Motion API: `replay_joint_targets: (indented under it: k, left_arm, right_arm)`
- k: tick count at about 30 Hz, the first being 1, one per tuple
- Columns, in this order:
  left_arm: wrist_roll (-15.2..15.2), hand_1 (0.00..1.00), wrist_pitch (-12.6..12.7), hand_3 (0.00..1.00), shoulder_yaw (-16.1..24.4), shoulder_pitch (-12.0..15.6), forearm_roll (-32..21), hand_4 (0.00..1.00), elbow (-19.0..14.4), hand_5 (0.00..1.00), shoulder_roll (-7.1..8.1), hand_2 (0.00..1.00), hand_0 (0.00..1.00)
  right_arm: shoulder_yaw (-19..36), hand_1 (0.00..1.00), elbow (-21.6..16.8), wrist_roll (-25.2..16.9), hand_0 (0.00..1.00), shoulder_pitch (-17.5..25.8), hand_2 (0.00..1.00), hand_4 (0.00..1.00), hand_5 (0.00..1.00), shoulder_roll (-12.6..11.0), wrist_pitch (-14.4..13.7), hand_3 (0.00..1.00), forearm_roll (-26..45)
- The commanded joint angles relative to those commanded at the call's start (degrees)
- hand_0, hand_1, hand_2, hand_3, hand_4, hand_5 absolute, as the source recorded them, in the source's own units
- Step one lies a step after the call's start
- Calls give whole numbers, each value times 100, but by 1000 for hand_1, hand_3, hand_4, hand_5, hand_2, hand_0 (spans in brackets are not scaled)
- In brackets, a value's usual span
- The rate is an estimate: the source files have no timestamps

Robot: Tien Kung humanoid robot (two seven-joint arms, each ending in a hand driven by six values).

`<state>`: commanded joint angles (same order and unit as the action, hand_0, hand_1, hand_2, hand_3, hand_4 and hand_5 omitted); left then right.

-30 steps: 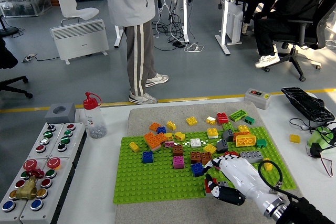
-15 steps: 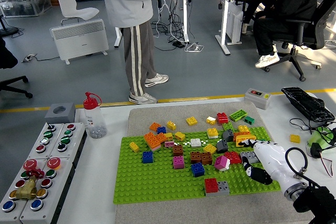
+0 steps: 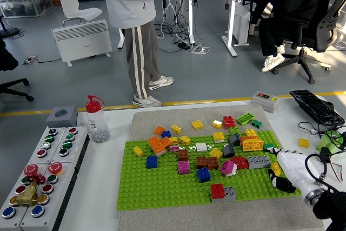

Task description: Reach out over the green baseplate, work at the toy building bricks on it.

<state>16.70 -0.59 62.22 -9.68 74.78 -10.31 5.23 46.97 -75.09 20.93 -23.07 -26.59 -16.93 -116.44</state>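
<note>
The green baseplate (image 3: 162,187) lies on a grey mat in the middle of the white table (image 3: 102,187), with bricks spread mostly over its far half. A red brick (image 3: 217,191) joined to a grey brick (image 3: 230,192) stands alone near the front edge, and a pink brick (image 3: 228,167) lies tilted just behind them. Only the right hand (image 3: 285,169) is seen, at the right edge of the baseplate; its white back is turned up and dark fingertips (image 3: 284,184) show below it. Whether the fingers are spread or curled cannot be told, and nothing is seen held in them. A small yellow piece (image 3: 276,169) lies just beside the hand. The left hand is not seen.

The step in hand is judged to be a drawing back of the right hand from the bricks toward the right edge. A later reach inward is done well if one brick is chosen that stands apart, such as the red and grey pair, so that neighbours are not knocked. The hand should be brought in above the studs and lowered straight down, since the loose tilted bricks are likely to be swept aside by a low sideways approach. The baseplate may slide on the mat if it is pushed sideways.
</note>
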Motion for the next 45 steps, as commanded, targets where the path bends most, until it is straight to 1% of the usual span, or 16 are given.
replay_joint_targets:
  k: [7, 14, 26, 27, 34, 44, 45]
  left_arm:
    - [-4, 688, 3, 606, 12, 12, 7, 350, 0, 998, -10, 661, 675]
    - [-6, 688, 0, 605, 11, 28, 8, 349, 0, 998, -25, 661, 675]
    - [-5, 687, -1, 605, 18, 44, 21, 349, 0, 998, -41, 661, 676]
    - [-5, 688, 0, 605, 20, 47, 23, 350, 0, 998, -42, 662, 676]
    - [-14, 687, 4, 605, 24, 51, 24, 349, 0, 998, -42, 663, 675]
    - [-21, 688, 6, 605, 17, 18, 9, 350, 0, 998, -38, 663, 676]
    - [-22, 687, 7, 605, 18, 17, 7, 349, 0, 998, -37, 663, 676]
  right_arm:
    - [-28, 789, 147, -32, 820, -24, 831, 574, 123, -23, 104, 839, -93]
    - [-41, 797, 199, -35, 822, -37, 831, 579, 121, -47, 217, 842, -146]
    - [-141, 796, 376, -102, 822, -134, 828, 574, 121, -78, 224, 836, -105]
    - [-157, 794, 399, -113, 818, -146, 823, 568, 137, -83, 228, 828, -98]
    - [-204, 794, 503, -145, 817, -205, 821, 564, 142, -99, 260, 820, -61]
    - [-242, 790, 614, -181, 809, -308, 813, 561, 144, -101, 267, 808, -31]
    - [-249, 783, 623, -182, 800, -316, 799, 555, 142, -101, 271, 770, -30]
